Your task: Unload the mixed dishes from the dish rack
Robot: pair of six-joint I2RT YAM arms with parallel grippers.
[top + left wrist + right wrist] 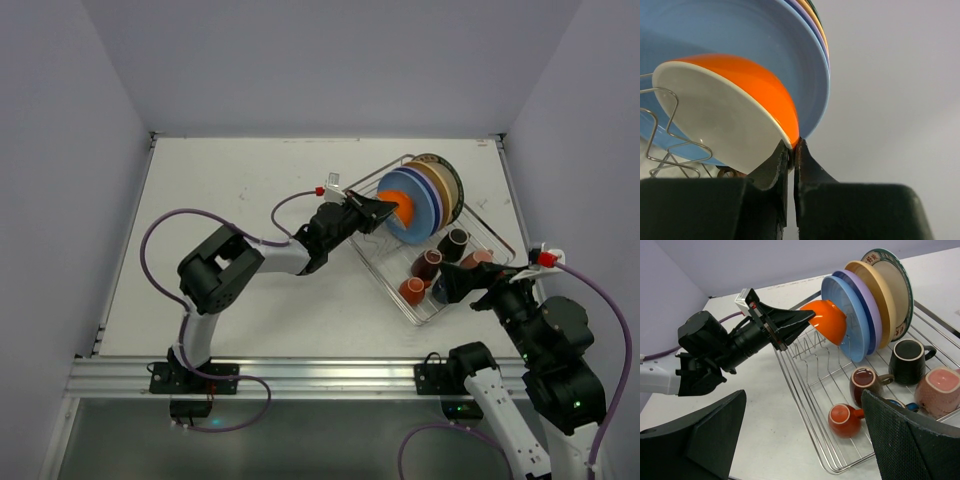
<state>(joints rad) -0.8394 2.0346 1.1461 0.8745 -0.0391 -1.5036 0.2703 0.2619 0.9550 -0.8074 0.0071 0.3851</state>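
My left gripper (794, 145) is shut on the rim of the orange bowl (760, 85), which is white inside and tilts against the blue plate (740, 30). In the right wrist view the bowl (829, 317) sits just above the silver wire dish rack (805, 405), in front of the upright blue (850, 325), lavender (867, 305), tan (885, 295) and patterned-rim (900, 280) plates. Black (910, 360), brown (865, 382), orange (842, 420) and pale pinkish (940, 387) mugs lie in the rack; a blue mug is mostly hidden. My right gripper (804, 395) is open and empty over the rack's near corner.
The rack (385, 280) lies at an angle on the right half of the white table (230, 190). Grey walls close in the table on three sides. A purple cable loops off the left arm (215, 270).
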